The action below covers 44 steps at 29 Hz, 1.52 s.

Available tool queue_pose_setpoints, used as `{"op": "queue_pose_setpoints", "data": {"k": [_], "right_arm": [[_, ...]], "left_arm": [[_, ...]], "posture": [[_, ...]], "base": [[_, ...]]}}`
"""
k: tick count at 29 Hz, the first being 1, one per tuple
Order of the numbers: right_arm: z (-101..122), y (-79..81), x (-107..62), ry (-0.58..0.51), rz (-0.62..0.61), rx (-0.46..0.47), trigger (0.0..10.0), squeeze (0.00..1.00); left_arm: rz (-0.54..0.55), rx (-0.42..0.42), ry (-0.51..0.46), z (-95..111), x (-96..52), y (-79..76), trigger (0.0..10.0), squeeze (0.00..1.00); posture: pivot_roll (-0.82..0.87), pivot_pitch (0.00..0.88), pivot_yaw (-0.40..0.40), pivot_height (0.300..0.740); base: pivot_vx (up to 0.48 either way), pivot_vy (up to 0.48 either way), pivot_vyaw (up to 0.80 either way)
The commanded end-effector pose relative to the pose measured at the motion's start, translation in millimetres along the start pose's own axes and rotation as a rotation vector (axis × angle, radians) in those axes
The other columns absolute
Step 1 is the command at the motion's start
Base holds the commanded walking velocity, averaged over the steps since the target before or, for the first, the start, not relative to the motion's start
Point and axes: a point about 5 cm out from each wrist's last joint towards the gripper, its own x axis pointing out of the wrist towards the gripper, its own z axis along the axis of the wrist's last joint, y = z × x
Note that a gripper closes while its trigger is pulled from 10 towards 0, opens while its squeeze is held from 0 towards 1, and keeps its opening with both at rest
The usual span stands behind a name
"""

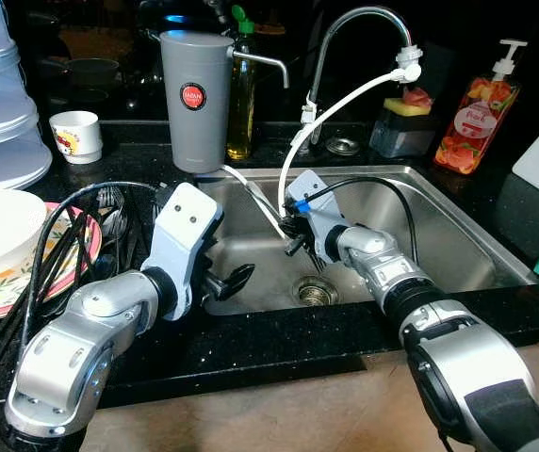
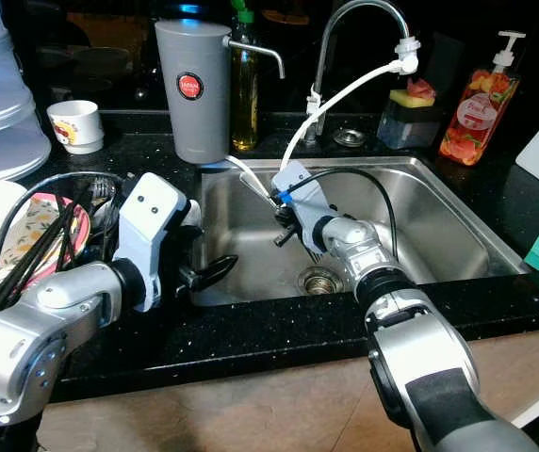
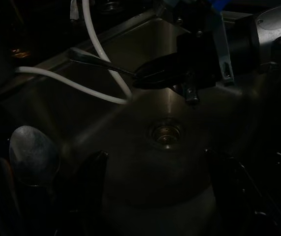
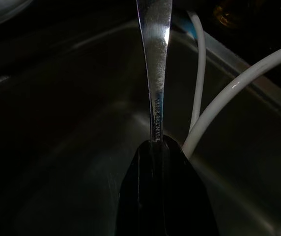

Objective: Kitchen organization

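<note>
- While the right gripper [image 4: 161,162] hangs over the rectangular stainless-steel sink [image 1: 439,231], its two black fingers are pressed together on the handle of a slim stainless-steel piece of cutlery [image 4: 155,73]; it is a fork.
- That cutlery is held above the basin, pointing toward the sink's back left corner, close beside the thin white hoses [image 1: 293,151] that run down from the curved chrome tap [image 1: 359,24].
- At the sink's left rim hovers the left gripper [image 1: 236,280], its black fingers spread apart and holding nothing; its wrist camera looks across the round drain [image 3: 166,133] at the right gripper.
- Left of the sink, on the black speckled counter [image 1: 279,334], more cutlery, including a dull metal spoon [image 3: 32,152], lies with loose black chopsticks beside a floral-rimmed plate [image 1: 6,287].
- Judging by this, the step in hand is carrying the piece out of the sink, likely toward the other cutlery or into the waiting left gripper.
- Next comes a leftward swing that keeps the handle clear of the hoses, which could snag it, while the pinch stays firm.
</note>
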Motion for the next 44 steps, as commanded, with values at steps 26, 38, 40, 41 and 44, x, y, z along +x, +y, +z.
{"op": "queue_pose_setpoints", "data": {"k": [26, 38, 40, 41, 44], "right_arm": [[13, -12.3, -2.9, -0.086, -0.057, 0.096, 10.0, 0.00], [44, -29.5, -22.1, -0.466, -0.250, 0.401, 10.0, 0.00], [42, -26.3, -23.5, -0.465, -0.252, 0.394, 10.0, 0.00], [39, -23.2, -24.2, -0.464, -0.250, 0.401, 10.0, 0.00], [32, -14.1, -25.9, -0.456, -0.242, 0.415, 10.0, 0.00]], "left_arm": [[0.155, 0.012, 0.039, 1, 2.0, 13.5, 10.0, 0.00], [0.549, -0.010, 0.062, 0, 2.4, 47.4, 10.0, 0.00], [0.556, -0.022, 0.058, 0, 2.3, 48.1, 10.0, 0.00], [0.570, -0.013, 0.049, 2, 2.0, 49.6, 10.0, 0.00], [0.606, -0.009, 0.024, 5, 1.3, 54.5, 10.0, 0.00]], "posture": [[0.02, 0.065, -0.068, 0.740], [0.00, 0.057, -0.052, 0.740], [0.00, 0.057, -0.051, 0.740], [0.00, 0.052, -0.050, 0.740], [0.00, 0.049, -0.050, 0.740]], "base": [[0.000, 0.000, 0.00], [0.000, 0.000, 0.00], [0.000, 0.000, 0.00], [0.000, 0.000, 0.00], [0.000, 0.000, 0.00]]}}
